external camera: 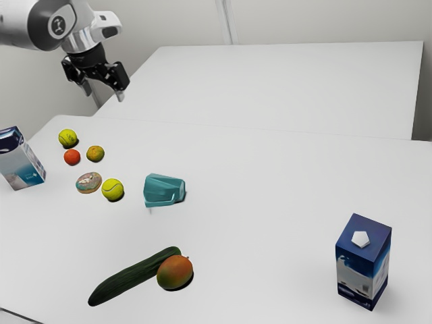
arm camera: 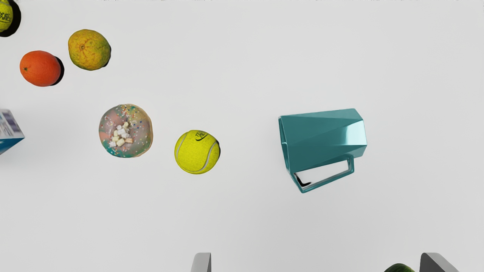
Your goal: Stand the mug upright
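Gripper point(external camera: 104, 93): raised well above the counter point(external camera: 270, 182), fingers spread wide, nothing held.
Mug point(external camera: 162, 190): teal, faceted, lying on its side on the counter, well apart from the gripper; wider end toward the nearest tennis ball point(external camera: 113, 190), handle on the side facing the cucumber point(external camera: 131, 277).
Donut point(external camera: 88, 182): just beside that ball.
Mango point(external camera: 174, 272): at one end of the cucumber.
Blue-topped carton point(external camera: 363, 263): upright, toward the exterior view's right.
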{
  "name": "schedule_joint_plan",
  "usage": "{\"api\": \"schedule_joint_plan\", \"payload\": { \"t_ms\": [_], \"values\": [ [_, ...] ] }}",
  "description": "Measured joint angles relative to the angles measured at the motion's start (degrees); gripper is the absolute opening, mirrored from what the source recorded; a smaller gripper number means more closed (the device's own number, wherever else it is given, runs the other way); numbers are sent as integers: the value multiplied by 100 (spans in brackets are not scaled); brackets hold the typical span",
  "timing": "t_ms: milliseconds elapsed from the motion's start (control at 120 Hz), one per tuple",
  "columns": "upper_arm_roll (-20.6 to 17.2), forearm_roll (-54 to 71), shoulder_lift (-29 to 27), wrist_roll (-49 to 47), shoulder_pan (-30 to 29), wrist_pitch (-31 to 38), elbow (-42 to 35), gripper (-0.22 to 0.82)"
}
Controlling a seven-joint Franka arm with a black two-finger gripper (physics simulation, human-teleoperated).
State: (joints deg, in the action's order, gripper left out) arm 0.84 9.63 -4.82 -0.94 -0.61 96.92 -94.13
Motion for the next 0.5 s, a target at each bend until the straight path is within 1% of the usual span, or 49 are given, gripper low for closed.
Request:
{"api": "schedule_joint_plan", "payload": {
  "t_ms": [225,308,400,500],
  "values": [
    [4,7,19,76,-17,138,-21,60],
    [9,3,24,101,-56,165,-142,60],
    [13,-131,119,128,-282,183,-241,60],
    [13,-774,329,152,-711,182,-359,60]
  ]
}}
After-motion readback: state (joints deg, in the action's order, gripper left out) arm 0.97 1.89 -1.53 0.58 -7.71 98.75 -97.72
